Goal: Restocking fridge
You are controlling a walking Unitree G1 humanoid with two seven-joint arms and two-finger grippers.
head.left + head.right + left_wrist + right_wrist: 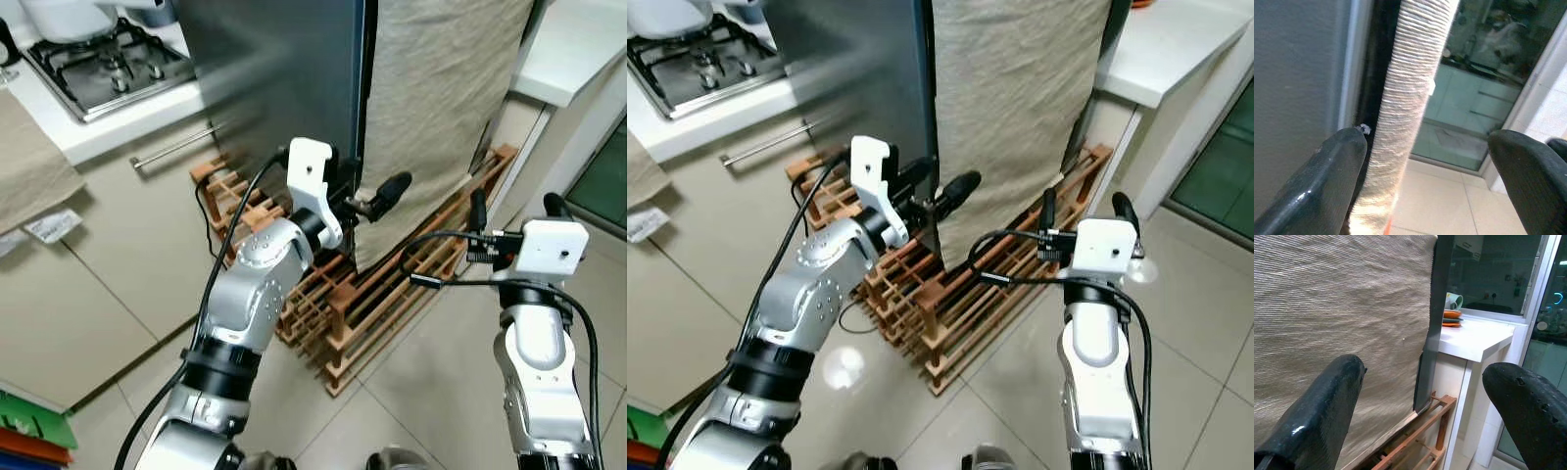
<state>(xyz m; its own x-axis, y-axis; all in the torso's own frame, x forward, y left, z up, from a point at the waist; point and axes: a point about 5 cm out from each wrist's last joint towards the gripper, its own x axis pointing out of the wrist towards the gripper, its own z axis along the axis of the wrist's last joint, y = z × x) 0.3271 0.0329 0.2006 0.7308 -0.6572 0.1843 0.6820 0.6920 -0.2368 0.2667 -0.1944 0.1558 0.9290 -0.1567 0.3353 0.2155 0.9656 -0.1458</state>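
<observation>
The fridge point(284, 78) has a dark grey side, and a beige woven cloth point(441, 98) hangs down over its front. My left gripper point(367, 201) is raised at the fridge's front corner. It is open, and in the left wrist view the cloth's edge point(1400, 122) runs between its fingers point(1342, 166), beside the dark door gap. My right gripper point(515, 206) is open and holds nothing. It is to the right, a little in front of the cloth, pointing at the fridge's right edge point(1430, 333).
The fridge stands on a wooden slat rack point(392, 284) that juts out over the tiled floor. A gas hob point(108, 59) and a cabinet with a bar handle point(176, 147) are on the left. To the right, a white counter point(1474, 340) carries orange plates and a mug point(1452, 313).
</observation>
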